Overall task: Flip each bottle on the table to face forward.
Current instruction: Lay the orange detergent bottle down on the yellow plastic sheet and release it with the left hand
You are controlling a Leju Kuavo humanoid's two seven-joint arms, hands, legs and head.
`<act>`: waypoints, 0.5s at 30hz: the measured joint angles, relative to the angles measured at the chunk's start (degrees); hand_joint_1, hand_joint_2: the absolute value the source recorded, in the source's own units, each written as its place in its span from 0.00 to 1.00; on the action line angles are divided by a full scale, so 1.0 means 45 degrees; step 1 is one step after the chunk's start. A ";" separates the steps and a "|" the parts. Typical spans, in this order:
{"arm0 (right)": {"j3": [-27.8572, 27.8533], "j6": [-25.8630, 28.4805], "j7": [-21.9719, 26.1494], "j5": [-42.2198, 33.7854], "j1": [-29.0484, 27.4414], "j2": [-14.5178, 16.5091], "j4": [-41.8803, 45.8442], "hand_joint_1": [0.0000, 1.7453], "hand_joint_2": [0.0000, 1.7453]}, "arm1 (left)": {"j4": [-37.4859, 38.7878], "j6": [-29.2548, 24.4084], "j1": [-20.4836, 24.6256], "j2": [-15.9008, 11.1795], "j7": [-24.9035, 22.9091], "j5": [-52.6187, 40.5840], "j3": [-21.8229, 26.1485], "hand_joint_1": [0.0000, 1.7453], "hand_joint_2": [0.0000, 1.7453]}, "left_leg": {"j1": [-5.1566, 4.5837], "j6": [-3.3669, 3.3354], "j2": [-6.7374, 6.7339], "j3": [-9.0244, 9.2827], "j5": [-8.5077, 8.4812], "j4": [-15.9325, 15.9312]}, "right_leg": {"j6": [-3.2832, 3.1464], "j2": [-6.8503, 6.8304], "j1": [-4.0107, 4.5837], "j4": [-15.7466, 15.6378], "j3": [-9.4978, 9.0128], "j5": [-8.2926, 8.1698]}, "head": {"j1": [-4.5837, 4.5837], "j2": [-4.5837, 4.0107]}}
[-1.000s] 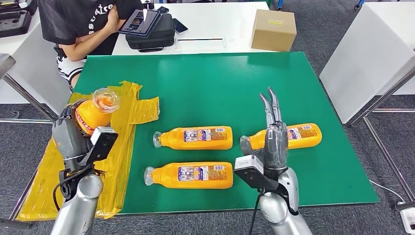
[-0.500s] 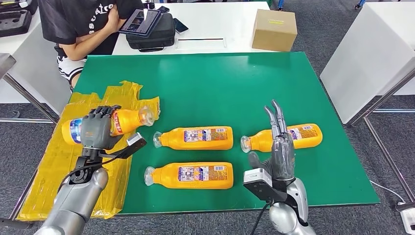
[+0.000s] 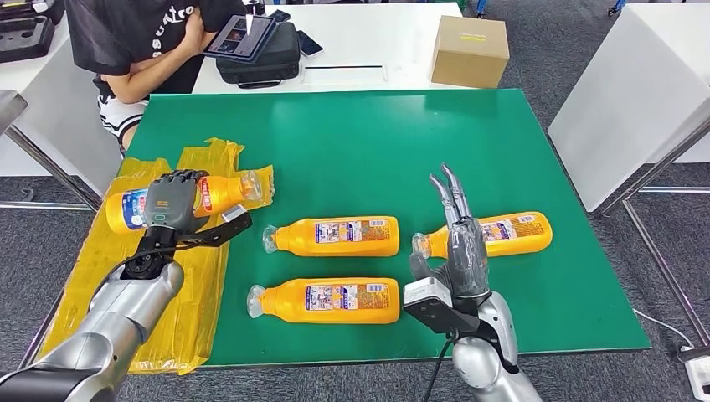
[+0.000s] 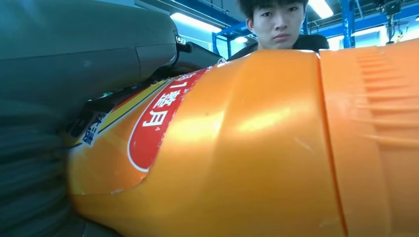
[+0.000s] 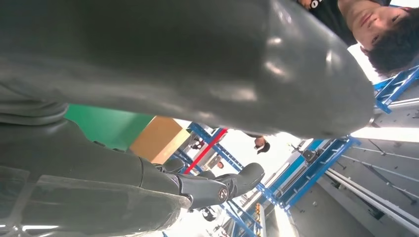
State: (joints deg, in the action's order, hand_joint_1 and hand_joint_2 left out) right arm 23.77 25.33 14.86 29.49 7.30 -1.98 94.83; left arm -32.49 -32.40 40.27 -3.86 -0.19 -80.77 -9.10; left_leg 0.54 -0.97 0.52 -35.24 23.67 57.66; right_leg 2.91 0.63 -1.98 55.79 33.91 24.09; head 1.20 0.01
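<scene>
My left hand (image 3: 170, 201) grips an orange bottle (image 3: 219, 192) on its side over the yellow sheet (image 3: 99, 276), clear cap toward the table's middle; the bottle's orange body (image 4: 257, 148) is close up in the left wrist view. Three more orange bottles lie on the green mat (image 3: 352, 142), caps to the left: one in the middle (image 3: 335, 236), one near the front edge (image 3: 326, 300), one at the right (image 3: 502, 233). My right hand (image 3: 460, 239) stands upright with its fingers straight, in front of the right bottle's neck, holding nothing. Its thumb and fingers (image 5: 212, 185) show spread apart.
A seated person (image 3: 138, 42) is beside a tablet (image 3: 239, 38) beyond the mat's far left corner. On the white table behind are a black bag (image 3: 268, 63) and a cardboard box (image 3: 470, 50). A white table (image 3: 636, 92) stands to the right.
My left hand has turned the held bottle from upright onto its side and lowered it over the yellow sheet. My right hand barely moved and stayed by the right bottle.
</scene>
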 joint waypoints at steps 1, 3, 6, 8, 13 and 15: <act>0.0027 -0.0006 -0.0002 -0.0034 0.0021 -0.0009 -0.0025 0.00 0.00 | 0.0112 0.0038 0.0118 -0.0026 -0.0108 -0.0062 -0.0015 1.00 1.00 | 0.0000 0.0000 0.0000 -0.0001 0.0000 0.0000 | 0.0000 0.0000 0.0000 0.0000 0.0001 0.0000 | 0.0000 0.0000; 0.0117 -0.0018 -0.0005 -0.0118 0.0054 -0.0027 -0.0084 0.00 0.00 | 0.0334 0.0185 0.0369 -0.0073 -0.0409 -0.0217 -0.0028 1.00 1.00 | 0.0000 0.0000 0.0000 -0.0003 0.0000 0.0000 | 0.0000 0.0000 0.0000 0.0000 0.0002 0.0000 | 0.0000 0.0000; 0.0282 -0.0038 -0.0002 -0.0196 0.0070 -0.0061 -0.0194 0.00 0.00 | 0.0635 0.0493 0.0780 -0.0161 -0.0749 -0.0373 -0.0028 1.00 1.00 | 0.0000 0.0000 0.0000 -0.0003 0.0000 0.0000 | 0.0000 0.0000 0.0000 -0.0001 0.0002 0.0000 | 0.0000 0.0002; 0.0351 -0.0046 0.0002 -0.0220 0.0073 -0.0078 -0.0263 0.00 0.00 | 0.0781 0.0606 0.0999 -0.0232 -0.0808 -0.0407 -0.0028 1.00 1.00 | 0.0000 0.0000 0.0000 -0.0002 -0.0001 0.0000 | 0.0000 0.0000 0.0000 0.0000 0.0001 0.0000 | 0.0001 0.0000; 0.0489 -0.0046 0.0007 -0.0278 0.0114 -0.0123 -0.0410 0.00 0.00 | 0.1085 0.0776 0.1330 -0.0324 -0.0905 -0.0408 -0.0028 1.00 1.00 | 0.0001 0.0000 0.0000 -0.0003 -0.0001 0.0000 | 0.0000 0.0000 0.0000 0.0001 0.0001 0.0000 | -0.0001 0.0000; 0.0540 -0.0067 0.0011 -0.0312 0.0124 -0.0132 -0.0445 0.00 0.00 | 0.1224 0.1070 0.1491 -0.0386 -0.0991 -0.0373 -0.0021 1.00 1.00 | 0.0000 0.0000 0.0000 -0.0004 -0.0001 0.0000 | 0.0000 0.0000 0.0000 0.0002 0.0001 0.0000 | -0.0001 0.0000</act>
State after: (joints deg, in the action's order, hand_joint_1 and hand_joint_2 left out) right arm 26.21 25.03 14.91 28.09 7.85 -2.57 92.83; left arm -26.98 -27.59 46.98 -5.60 -4.66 -82.44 -9.19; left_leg 0.54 -0.97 0.52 -35.25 23.66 57.66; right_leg 2.91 0.63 -1.98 55.80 33.92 24.09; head 1.19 0.01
